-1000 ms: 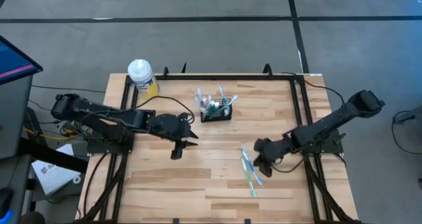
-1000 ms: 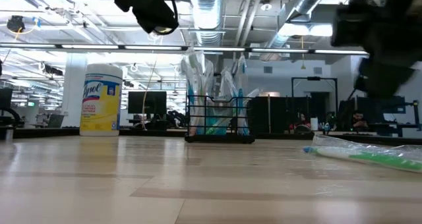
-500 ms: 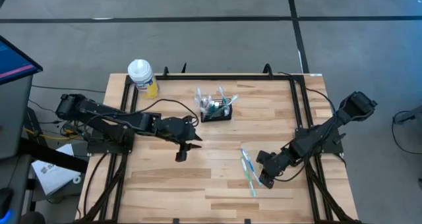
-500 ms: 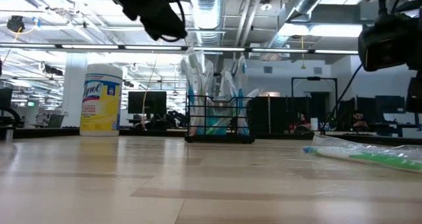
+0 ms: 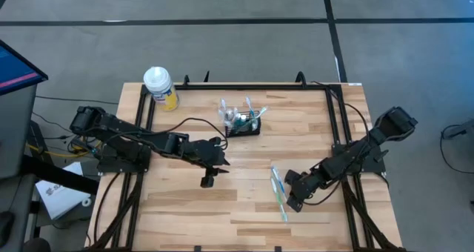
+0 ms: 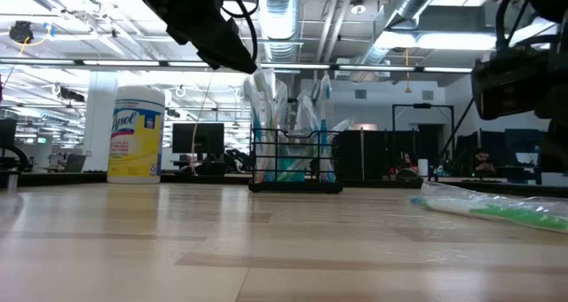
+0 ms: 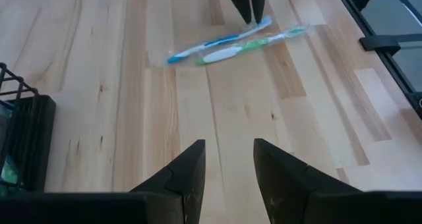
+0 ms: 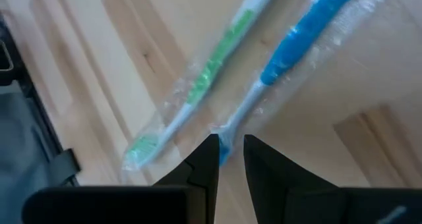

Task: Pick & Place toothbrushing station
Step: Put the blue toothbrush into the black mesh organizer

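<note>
two wrapped toothbrushes [image 5: 279, 193] lie mid-table; right fingers [image 8: 203, 159] slightly parted above, left fingers [image 7: 190, 174] open.

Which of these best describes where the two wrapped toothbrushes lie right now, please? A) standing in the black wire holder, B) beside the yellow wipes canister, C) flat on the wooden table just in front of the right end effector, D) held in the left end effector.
C: the wrapped toothbrushes lie flat on the table just before the right end effector, its fingers slightly apart.
</note>
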